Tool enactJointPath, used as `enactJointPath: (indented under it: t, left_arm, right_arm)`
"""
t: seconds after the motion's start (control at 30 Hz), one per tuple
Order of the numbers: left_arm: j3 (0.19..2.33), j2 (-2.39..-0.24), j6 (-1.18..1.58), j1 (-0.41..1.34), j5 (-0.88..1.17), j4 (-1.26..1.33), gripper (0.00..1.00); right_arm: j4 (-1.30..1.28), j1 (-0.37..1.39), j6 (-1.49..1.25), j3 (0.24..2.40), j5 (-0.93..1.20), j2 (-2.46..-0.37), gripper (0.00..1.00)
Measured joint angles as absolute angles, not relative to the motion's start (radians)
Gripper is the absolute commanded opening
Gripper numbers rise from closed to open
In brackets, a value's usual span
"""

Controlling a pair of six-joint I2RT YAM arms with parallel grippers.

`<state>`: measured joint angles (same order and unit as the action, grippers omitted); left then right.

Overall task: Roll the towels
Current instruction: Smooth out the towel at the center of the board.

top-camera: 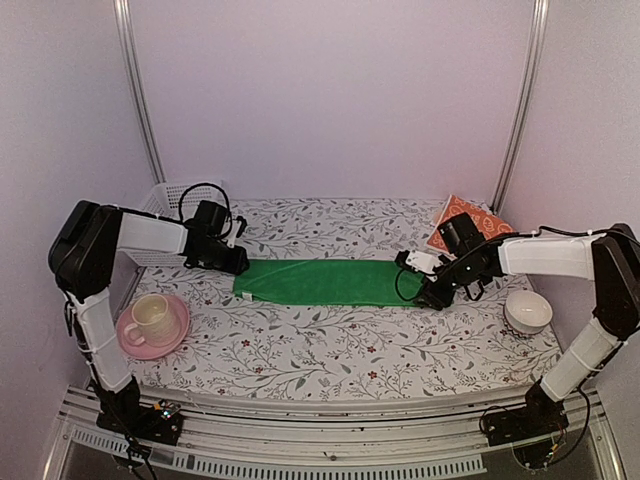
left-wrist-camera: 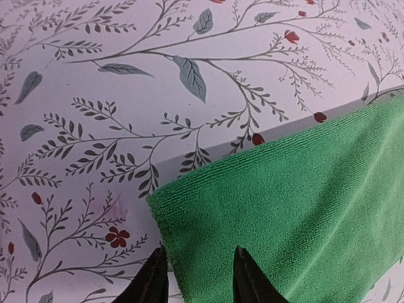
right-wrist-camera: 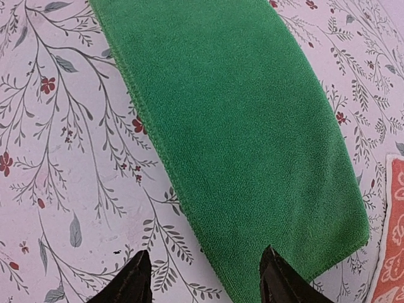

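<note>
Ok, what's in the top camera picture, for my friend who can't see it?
A green towel lies flat in the middle of a flowery table, with the left gripper at its left end and the right gripper at its right end. Around it sit a cup on a pink saucer, a white bowl, a white basket and an orange-red towel.

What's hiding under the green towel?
The green towel lies spread on the flowery tablecloth, which shows all around it. No lump pokes up, so probably only more tablecloth underneath, but the towel covers that spot, so I cannot see it.
</note>
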<state>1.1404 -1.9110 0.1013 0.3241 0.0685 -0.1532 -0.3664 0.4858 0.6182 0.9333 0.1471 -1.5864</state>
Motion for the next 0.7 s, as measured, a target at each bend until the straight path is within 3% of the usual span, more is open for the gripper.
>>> enactJointPath:
  t: [0.7]
  left_arm:
    - [1.175, -1.964, 0.102, 0.321, 0.045, -0.137, 0.33]
  right_arm:
    - [-0.35, 0.504, 0.628, 0.903, 0.139, -1.637, 0.59]
